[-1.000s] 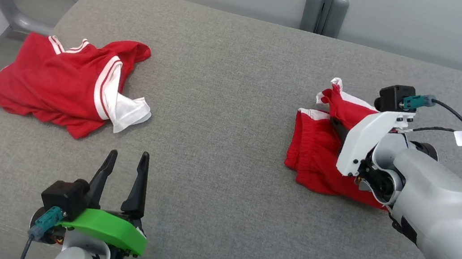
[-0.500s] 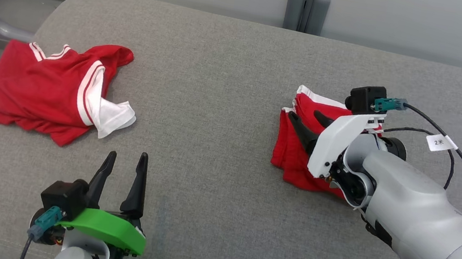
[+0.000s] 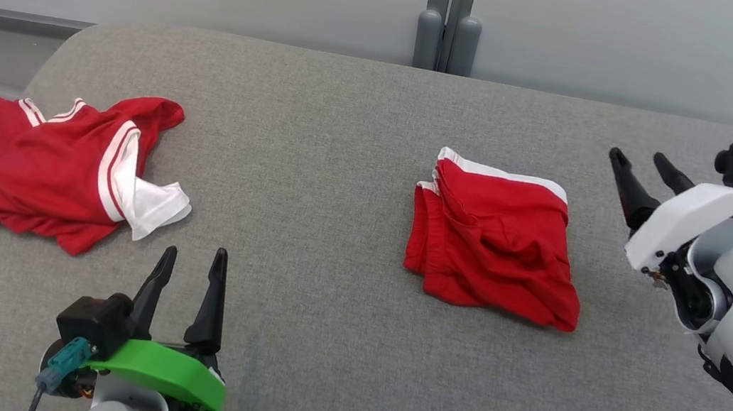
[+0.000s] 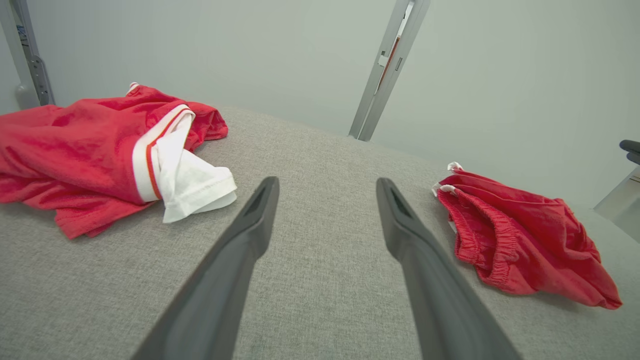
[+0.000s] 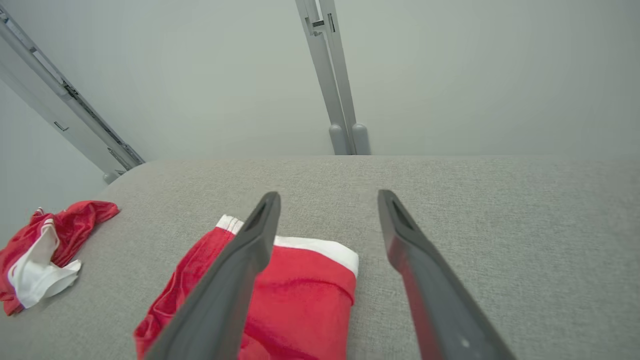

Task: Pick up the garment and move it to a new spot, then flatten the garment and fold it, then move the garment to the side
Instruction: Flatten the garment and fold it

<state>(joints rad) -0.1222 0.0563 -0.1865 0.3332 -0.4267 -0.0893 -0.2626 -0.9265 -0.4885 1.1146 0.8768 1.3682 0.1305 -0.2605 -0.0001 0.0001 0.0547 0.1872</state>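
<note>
With right claw spread and empty near the folded red garment, left claw likewise spread, seems past folding. Lies right of centre on the grey surface; next, pinch all layers at one edge and shift it aside.

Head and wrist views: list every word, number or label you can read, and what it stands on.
No text can be read.
Red shorts, red-and-white shirt: no print shows.
Small tag on the grey post, left wrist view: too small to read.
</note>
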